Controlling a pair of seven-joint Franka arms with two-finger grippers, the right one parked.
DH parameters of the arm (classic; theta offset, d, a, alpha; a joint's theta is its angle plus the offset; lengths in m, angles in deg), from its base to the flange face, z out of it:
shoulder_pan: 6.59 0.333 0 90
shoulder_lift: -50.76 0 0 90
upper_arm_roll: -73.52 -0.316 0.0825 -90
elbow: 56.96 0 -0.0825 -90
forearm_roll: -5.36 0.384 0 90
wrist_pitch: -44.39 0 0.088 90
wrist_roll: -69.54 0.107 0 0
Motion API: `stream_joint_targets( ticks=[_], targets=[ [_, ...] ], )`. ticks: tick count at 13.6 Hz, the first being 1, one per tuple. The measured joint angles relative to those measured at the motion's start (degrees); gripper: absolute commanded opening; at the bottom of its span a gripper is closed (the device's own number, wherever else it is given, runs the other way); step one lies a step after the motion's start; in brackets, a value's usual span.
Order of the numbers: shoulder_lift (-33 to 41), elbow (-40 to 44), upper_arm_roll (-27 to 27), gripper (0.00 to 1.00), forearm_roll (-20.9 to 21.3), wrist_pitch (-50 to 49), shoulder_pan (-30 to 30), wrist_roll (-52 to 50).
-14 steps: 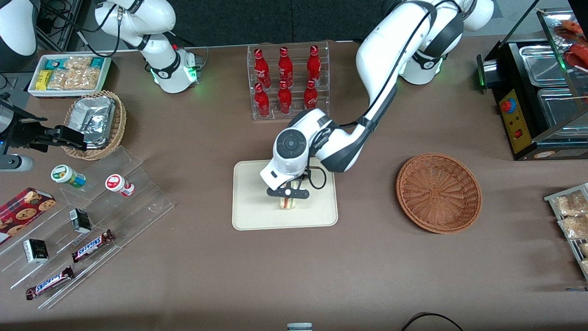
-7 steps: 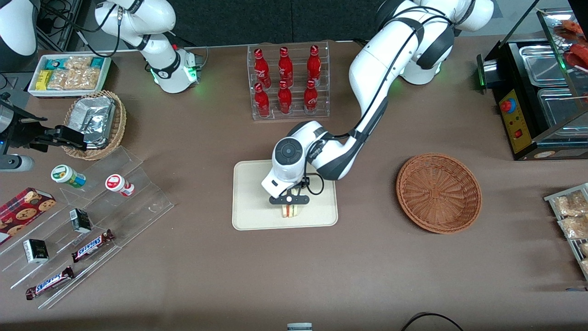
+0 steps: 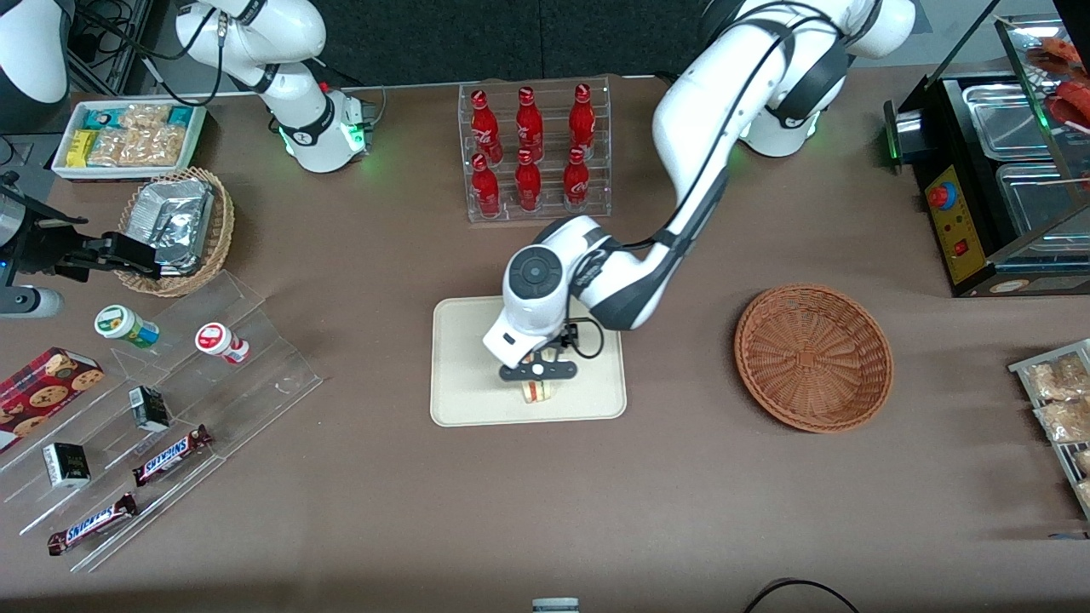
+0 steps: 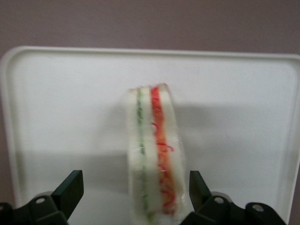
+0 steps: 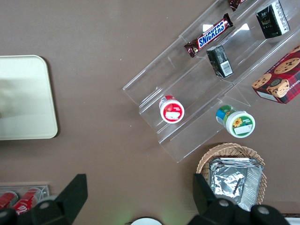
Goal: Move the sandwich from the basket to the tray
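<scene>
Sandwich (image 4: 157, 154) set on the tray (image 3: 464, 400), gripper (image 3: 537, 371) just above it.
Fingers (image 4: 69, 190) spread wide, clear of both bread faces; its long axis runs between them.

The sandwich (image 4: 154, 154) is showing white bread with a red stripe and a green stripe. The tray (image 3: 464, 400) is looking cream. The basket (image 3: 813, 358) is looking reddish brown and woven. The gripper (image 3: 536, 372) over the tray is looking black.
</scene>
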Motion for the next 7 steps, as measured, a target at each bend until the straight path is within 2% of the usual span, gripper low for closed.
stream_joint_targets(
  ticks=[3, 7],
  targets=[
    [9.2, -7.9, 0.1, 0.99, -5.4, -3.0, 6.1, 7.3],
    [22.4, -26.7, 0.0, 0.99, -6.4, -3.3, 13.5, 18.0]
  ],
)
